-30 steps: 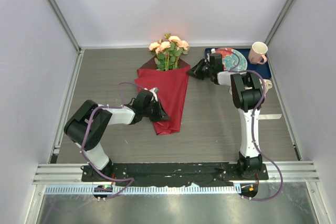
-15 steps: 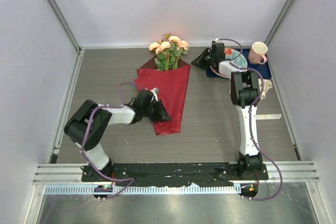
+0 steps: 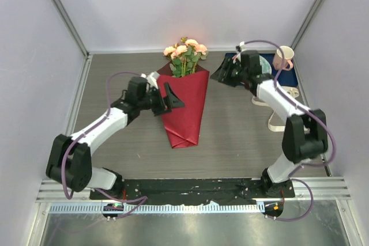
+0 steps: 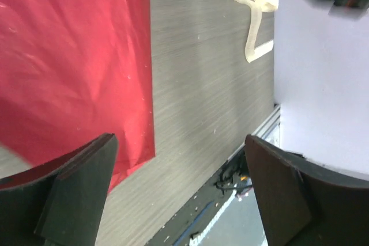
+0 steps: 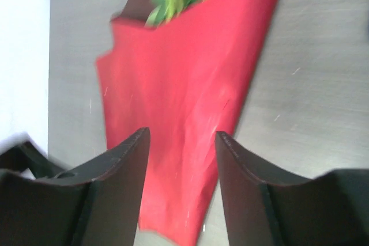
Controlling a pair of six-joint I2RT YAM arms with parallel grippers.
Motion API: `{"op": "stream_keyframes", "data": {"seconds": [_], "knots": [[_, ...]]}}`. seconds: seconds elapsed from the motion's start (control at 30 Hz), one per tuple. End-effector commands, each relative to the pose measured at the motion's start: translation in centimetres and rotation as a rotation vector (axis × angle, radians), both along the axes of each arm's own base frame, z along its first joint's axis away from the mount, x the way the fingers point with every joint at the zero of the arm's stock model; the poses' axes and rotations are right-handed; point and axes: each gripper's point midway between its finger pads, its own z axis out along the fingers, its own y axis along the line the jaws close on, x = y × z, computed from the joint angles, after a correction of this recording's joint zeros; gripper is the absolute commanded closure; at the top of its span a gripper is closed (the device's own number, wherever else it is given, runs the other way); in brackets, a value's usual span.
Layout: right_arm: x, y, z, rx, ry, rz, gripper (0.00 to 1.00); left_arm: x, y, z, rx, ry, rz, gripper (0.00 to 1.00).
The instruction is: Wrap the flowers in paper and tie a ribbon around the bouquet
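Around: pink mug [image 3: 283, 57], blue mat [image 3: 290, 76] far right; ribbon [image 4: 252, 36] loose nr them.
Surface: grey wood-grain table [image 3: 115, 73], white walls.
Bouquet [image 3: 185, 108]: we see it mid-table, flowers [image 3: 184, 52] far end.
L gripper [image 4: 184, 194]: wide open, empty, over its left side.
R gripper [image 5: 181, 182]: part open, empty.

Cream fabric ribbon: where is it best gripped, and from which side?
Probably grip the cream fabric ribbon on its straight tail, from above, jaws across its narrow width: it lies flat, while its other end bunches in loops.

No legible text, labels, brands or numbers in any view.
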Motion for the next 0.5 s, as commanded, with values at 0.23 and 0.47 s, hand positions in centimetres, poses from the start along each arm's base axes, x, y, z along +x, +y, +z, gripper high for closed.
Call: {"op": "stream_keyframes", "data": {"seconds": [0.23, 0.47], "knots": [[-13.2, 8.4, -5.1, 0.041, 0.049, 0.354, 0.36, 0.3, 9.2, -2.2, 0.137, 0.135, 0.130, 0.00], [-14.5, 7.6, -5.6, 0.041, 0.040, 0.347, 0.36, 4.4, 9.5, -8.2, 0.201, 0.183, 0.163, 0.00]]}}
